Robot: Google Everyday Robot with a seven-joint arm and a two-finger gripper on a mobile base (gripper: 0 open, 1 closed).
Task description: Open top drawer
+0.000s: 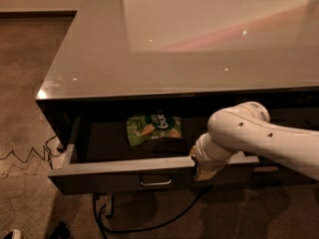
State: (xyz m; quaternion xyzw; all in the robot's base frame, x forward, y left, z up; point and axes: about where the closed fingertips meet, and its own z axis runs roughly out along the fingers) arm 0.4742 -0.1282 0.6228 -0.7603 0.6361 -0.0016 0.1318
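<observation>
In the camera view the grey counter (99, 59) fills the upper half, its glossy top ending in a straight front edge across the middle and a corner at 9 o'clock. Below that edge the top drawer (99, 176) stands open, its dark front running along the bottom third from 8 o'clock to about 4 o'clock, with the small metal pull (156, 181) at 6 o'clock. The open well between the counter's front edge and the drawer front holds a green snack bag (153, 128), lying flat near the centre and apart from the drawer's walls. The white arm (259, 138) comes in from 3 o'clock, and the gripper (203, 171) sits at the upper rim of the drawer front, just right of the pull, at roughly 5 o'clock; whether it is clenched or released cannot be told. Carpet (25, 83) lies open to the left from 8 to 11 o'clock. A thin zigzag wire (27, 156) lies at 8 o'clock, and a black cable (144, 228) loops on the floor under the drawer at 6 o'clock.
</observation>
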